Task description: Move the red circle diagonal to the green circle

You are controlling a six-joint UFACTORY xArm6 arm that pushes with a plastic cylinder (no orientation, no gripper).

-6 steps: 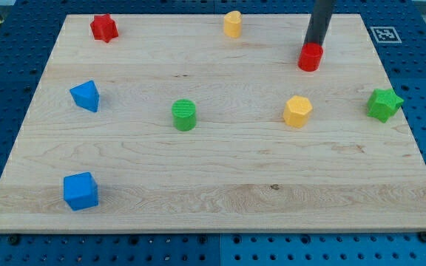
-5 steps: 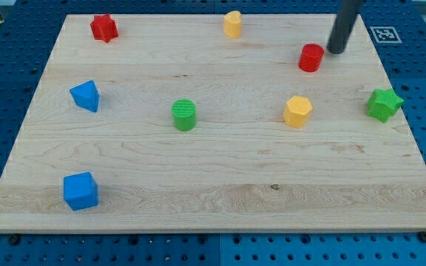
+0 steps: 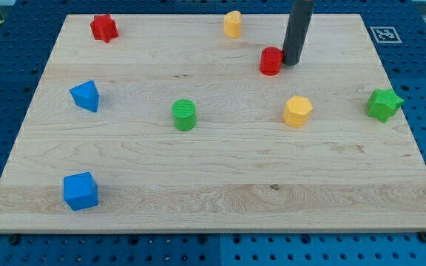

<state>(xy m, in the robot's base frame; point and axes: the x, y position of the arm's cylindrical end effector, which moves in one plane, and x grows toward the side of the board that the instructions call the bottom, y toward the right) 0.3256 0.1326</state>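
Note:
The red circle (image 3: 271,61) stands on the wooden board (image 3: 213,185) in the upper middle-right. My tip (image 3: 292,62) touches its right side, the dark rod rising to the view's top. The green circle (image 3: 184,114) stands lower and to the left of the red circle, well apart from it.
A red star (image 3: 103,27) sits at the top left, a yellow block (image 3: 232,24) at the top middle, a yellow hexagon (image 3: 297,111) below my tip, a green star (image 3: 384,104) at the right, a blue block (image 3: 86,96) at the left and a blue cube (image 3: 80,191) at the bottom left.
My tip went round to the red circle's right side and slid left. The red circle moved left and slightly down. The other blocks have not moved.

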